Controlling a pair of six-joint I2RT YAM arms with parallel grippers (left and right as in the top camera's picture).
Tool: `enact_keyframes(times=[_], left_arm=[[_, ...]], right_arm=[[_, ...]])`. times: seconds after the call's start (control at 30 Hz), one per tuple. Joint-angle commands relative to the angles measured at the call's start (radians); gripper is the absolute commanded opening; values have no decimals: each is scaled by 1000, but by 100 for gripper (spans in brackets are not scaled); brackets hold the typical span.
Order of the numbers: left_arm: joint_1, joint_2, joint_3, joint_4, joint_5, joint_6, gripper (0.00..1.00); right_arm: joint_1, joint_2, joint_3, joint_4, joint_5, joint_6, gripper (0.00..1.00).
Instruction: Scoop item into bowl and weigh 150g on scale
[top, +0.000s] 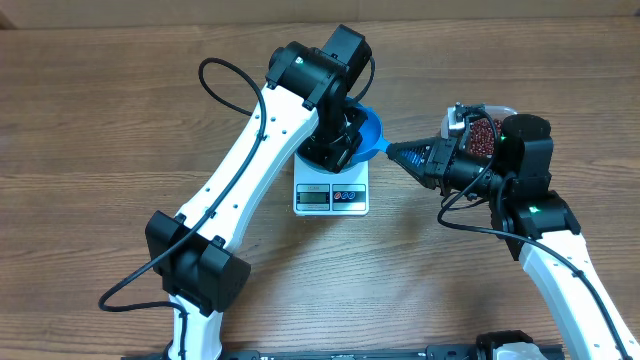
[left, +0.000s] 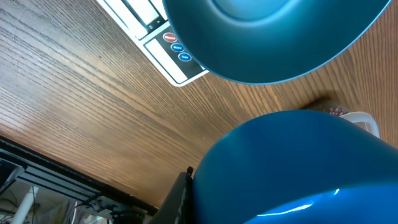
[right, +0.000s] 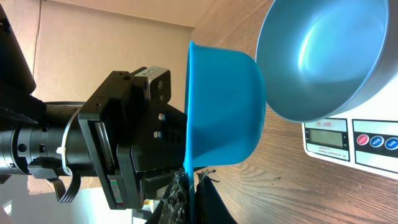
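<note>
**Right wrist camera catches weighing job barely begun**

Right wrist: The right gripper (right: 189, 200), bottom centre, is clenched on the thin handle of a light-blue scoop (right: 224, 106). The cup is seen from behind, so any load is hidden. At upper right the bowl (right: 323, 56) shows a smooth inside with nothing lying in it. It overlaps the scale (right: 348, 140) at the right edge, but whether it sits flat there cannot be told. The left gripper (right: 155, 124), a black block at left, is just behind the scoop. Its jaws are shut, but its fingers are hidden, so what they pinch, if anything, cannot be told.

Left wrist: Two curved blue surfaces fill the top and bottom of the frame, and which is bowl and which is scoop is unclear. The scale's buttons show at upper left. At the right edge a pale corner of the tub (left: 364, 123) shows a few beans (left: 336, 112).

Overhead: The left arm runs from lower left to centre and covers most of the blue ware above the scale's display. The right gripper points in from right of centre, its tip at the blue rim. The heap of beans sits in the tub at upper right, behind the right arm.

As judged here, the scoop is in hand, while filling the bowl and reaching the target weight are all left to do.
</note>
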Motion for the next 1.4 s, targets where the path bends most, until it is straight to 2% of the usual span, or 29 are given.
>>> enact_keyframes(times=[0.0, 0.23, 0.27, 0.3, 0.37, 0.4, 0.43, 0.77, 1.13, 1.37], left_arm=[[-11, 0, 23, 2, -2, -14, 4], [-11, 0, 23, 1, -2, -13, 4], [-11, 0, 23, -2, -2, -13, 8], [-11, 0, 23, -5, -3, -6, 27], [-10, 0, 23, -4, -3, 6, 78], [-10, 0, 23, -5, -3, 6, 95], [-10, 0, 23, -4, -3, 7, 100], [14, 0, 27, 0, 32, 36, 100], [38, 0, 118, -16, 58, 210, 100], [42, 0, 227, -119, -13, 308, 100]], right_arm=[[2, -4, 21, -2, 10, -5, 4], [2, -4, 21, -2, 10, -5, 4], [2, -4, 21, -2, 10, -5, 4], [2, -4, 21, -2, 10, -5, 4], [2, -4, 21, -2, 10, -5, 4], [2, -4, 21, -2, 10, -5, 4], [2, -4, 21, -2, 10, -5, 4], [1, -4, 21, -2, 11, -9, 4], [1, -4, 21, -3, 48, -9, 4], [1, -4, 21, -40, 117, -34, 4]])
